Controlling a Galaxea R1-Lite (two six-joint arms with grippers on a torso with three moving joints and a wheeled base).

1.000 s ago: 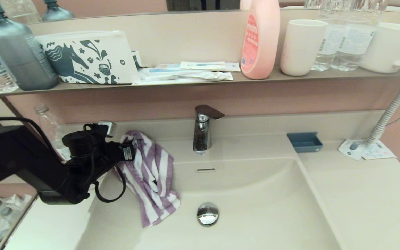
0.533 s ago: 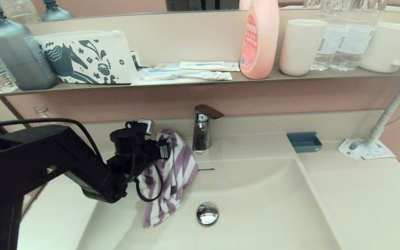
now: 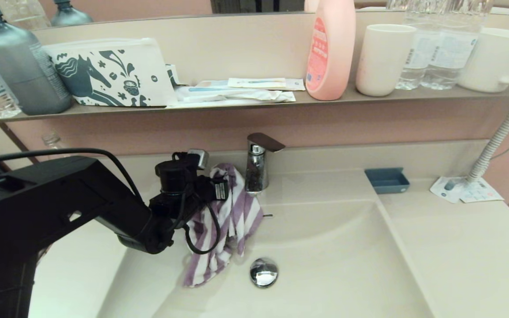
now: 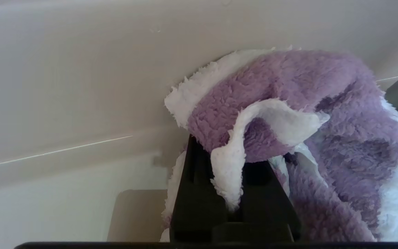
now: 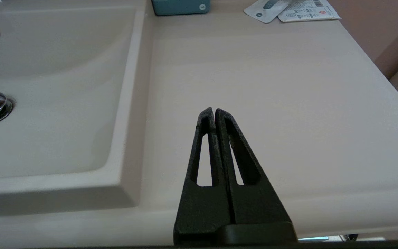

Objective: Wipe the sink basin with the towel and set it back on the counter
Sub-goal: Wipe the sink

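One second of travel has carried the left gripper (image 3: 219,187) rightward along the far side of the sink basin (image 3: 347,247), from near the far-left corner to just left of the faucet (image 3: 256,165). The towel (image 3: 223,229) is pinched between its fingers, as the left wrist view shows purple and white pile bunched over the closed black tips (image 4: 233,193). The cloth hangs from the grip and is draped down the far wall of the basin, its lower end lying on the basin floor just left of the drain plug (image 3: 263,272); most of the overflow slot (image 3: 267,216) is now covered by it. This is judged to be a wiping stroke in progress, with the right half of the basin apparently not yet reached. The right gripper (image 5: 215,114) is held idle above the counter (image 5: 271,103) to the right of the basin, fingers pressed together.
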